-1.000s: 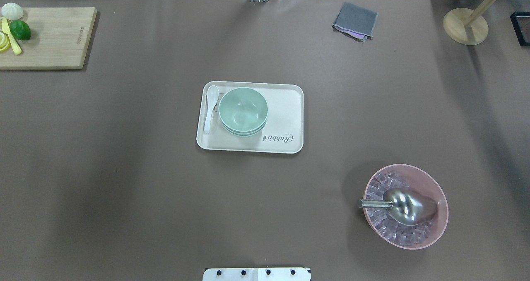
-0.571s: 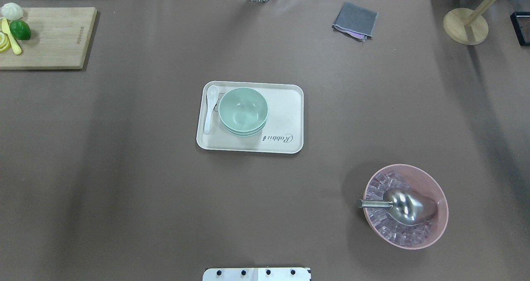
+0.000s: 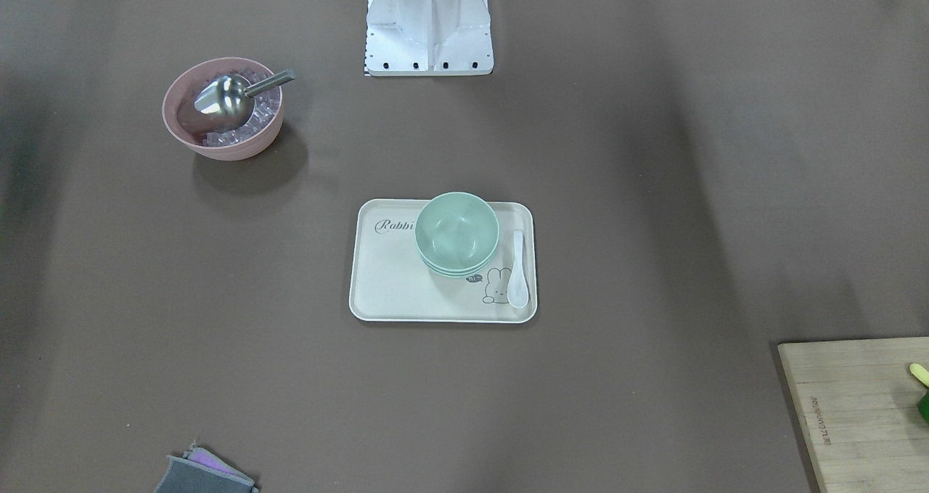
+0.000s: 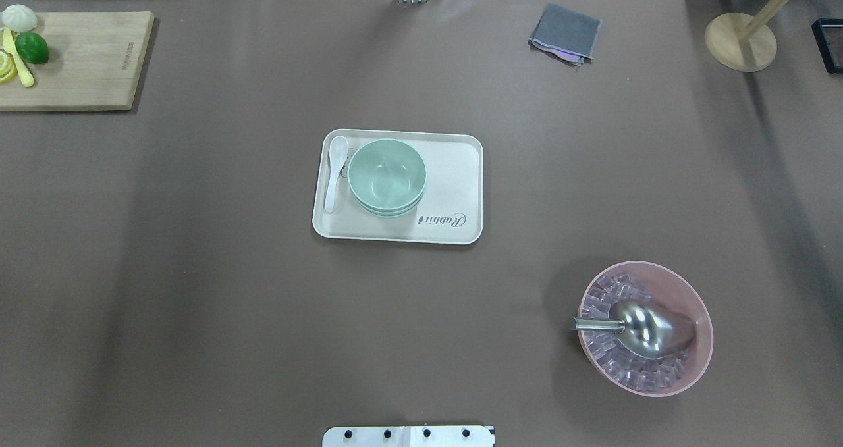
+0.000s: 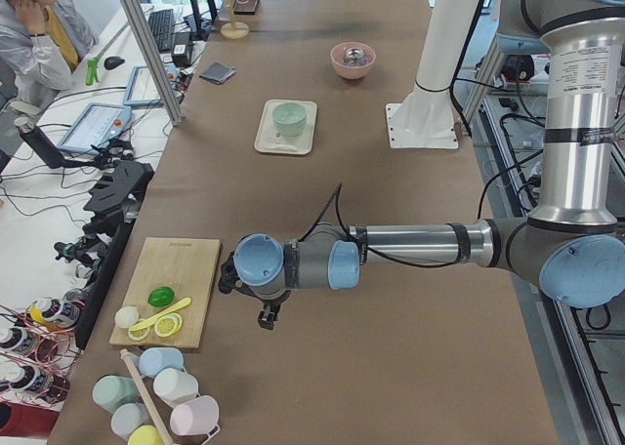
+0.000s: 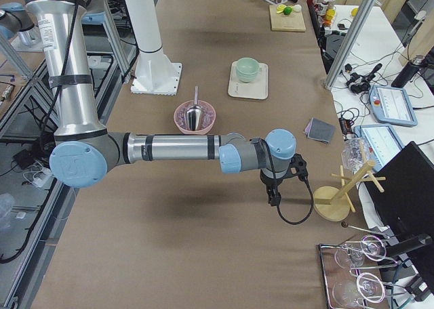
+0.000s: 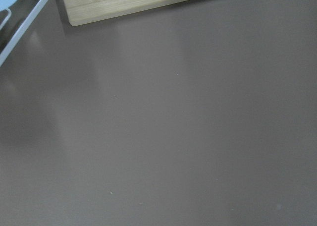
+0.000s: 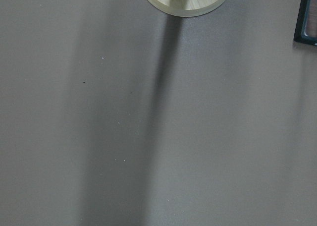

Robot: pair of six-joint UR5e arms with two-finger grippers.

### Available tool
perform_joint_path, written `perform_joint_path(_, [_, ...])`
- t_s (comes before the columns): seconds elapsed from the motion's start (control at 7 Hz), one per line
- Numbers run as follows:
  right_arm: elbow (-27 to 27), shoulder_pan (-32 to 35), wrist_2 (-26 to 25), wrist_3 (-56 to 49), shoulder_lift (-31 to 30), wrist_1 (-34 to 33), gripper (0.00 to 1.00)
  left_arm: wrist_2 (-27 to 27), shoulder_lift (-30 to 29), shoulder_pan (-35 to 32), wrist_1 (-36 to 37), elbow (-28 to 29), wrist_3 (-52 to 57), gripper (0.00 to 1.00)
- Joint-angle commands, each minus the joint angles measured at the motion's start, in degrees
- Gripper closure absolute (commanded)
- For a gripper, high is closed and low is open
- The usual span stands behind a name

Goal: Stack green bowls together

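Left gripper (image 5: 266, 317) and right gripper (image 6: 273, 198): both open; both well apart from the green bowls (image 4: 386, 177). These sit nested on the tray (image 4: 461, 164). Stacking appears complete; no further move is called for.

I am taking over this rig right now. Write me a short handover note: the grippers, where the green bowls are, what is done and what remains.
Left gripper: at the table's left end, beside the cutting board; open.
Right gripper: at the right end, near the wooden stand; open too.
Green bowls: nested in one stack on the cream tray, next to the white spoon.
Done: the stacking looks complete.
Left: nothing apparent; no loose green bowl is in view.
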Motion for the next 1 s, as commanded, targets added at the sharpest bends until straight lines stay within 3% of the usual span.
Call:
perform_joint_path(0.0, [0.36, 0.01, 0.14, 0.51, -0.01, -0.1, 0.0, 3.59, -0.71, -0.05, 0.0, -0.05, -0.09, 0.01])
perform_joint_path(0.14, [0.36, 0.01, -0.21, 0.51, -0.53, 0.16, 0.0, 6.93, -0.98, -0.05, 0.0, -0.84, -0.18, 0.01])
perform_joint_path(0.57, [0.27, 0.01, -0.57, 0.51, -1.24, 0.17, 0.0, 6.97, -0.89, -0.05, 0.0, -1.81, -0.26, 0.02])
perform_joint_path(0.86, [0.36, 0.01, -4.15, 0.25, -1.94, 0.17, 0.0, 9.58, -0.62, -0.14, 0.09, -1.98, -2.27, 0.02])
